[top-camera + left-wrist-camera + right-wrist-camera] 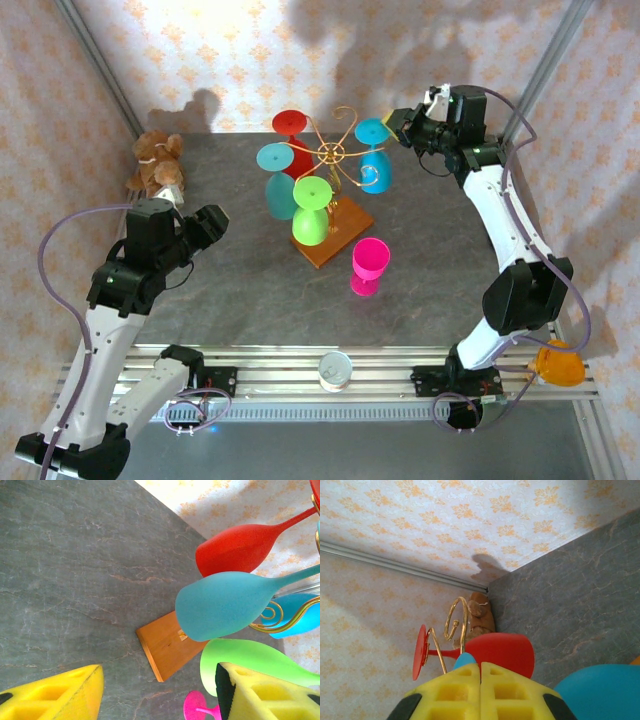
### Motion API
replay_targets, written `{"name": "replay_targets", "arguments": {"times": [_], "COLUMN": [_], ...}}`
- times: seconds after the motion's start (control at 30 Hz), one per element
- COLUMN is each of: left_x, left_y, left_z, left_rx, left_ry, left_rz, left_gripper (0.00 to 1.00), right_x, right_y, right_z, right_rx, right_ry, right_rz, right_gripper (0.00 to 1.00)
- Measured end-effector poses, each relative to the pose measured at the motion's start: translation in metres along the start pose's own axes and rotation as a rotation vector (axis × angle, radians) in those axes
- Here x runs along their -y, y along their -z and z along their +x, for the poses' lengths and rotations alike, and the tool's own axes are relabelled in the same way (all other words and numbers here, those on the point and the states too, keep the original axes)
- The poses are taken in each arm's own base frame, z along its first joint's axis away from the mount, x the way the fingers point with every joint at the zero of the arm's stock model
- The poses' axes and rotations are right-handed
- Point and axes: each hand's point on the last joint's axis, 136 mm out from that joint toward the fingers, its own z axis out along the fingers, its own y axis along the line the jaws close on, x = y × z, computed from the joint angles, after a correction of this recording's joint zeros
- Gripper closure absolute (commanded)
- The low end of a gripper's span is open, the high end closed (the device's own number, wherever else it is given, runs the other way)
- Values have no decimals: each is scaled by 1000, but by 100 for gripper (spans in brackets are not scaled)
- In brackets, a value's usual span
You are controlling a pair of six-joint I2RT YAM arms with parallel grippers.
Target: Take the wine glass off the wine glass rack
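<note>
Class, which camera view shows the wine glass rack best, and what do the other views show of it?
The top external view: the whole rack shows there, from its curled top down to the wooden base. The left wrist view gives a corner of the base and one gold curl. The right wrist view gives two curled arms.

Left arm (108, 290) bent at the elbow, wrist raised; left gripper (160, 692) jaws parted, 2 yellow fingers (60, 695) well apart. Right arm (505, 225) stretched far forward; right gripper (480, 667) fingers pressed together.
</note>
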Motion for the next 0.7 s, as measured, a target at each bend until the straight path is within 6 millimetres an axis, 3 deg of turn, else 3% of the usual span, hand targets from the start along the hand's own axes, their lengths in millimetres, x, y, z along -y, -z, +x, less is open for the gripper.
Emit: {"name": "replay_targets", "arguments": {"times": [0.7], "left_x": [0], "left_y": [0], "left_z": [0], "left_rx": [-1], "left_ry": [-11], "left_rz": [-1], "left_gripper": [38], "right_x": [-15], "right_y": [2], "right_z": [-2], "right_rx": [-5], "right_ry": [-98], "right_rz": [-47], "right_gripper": [100]}}
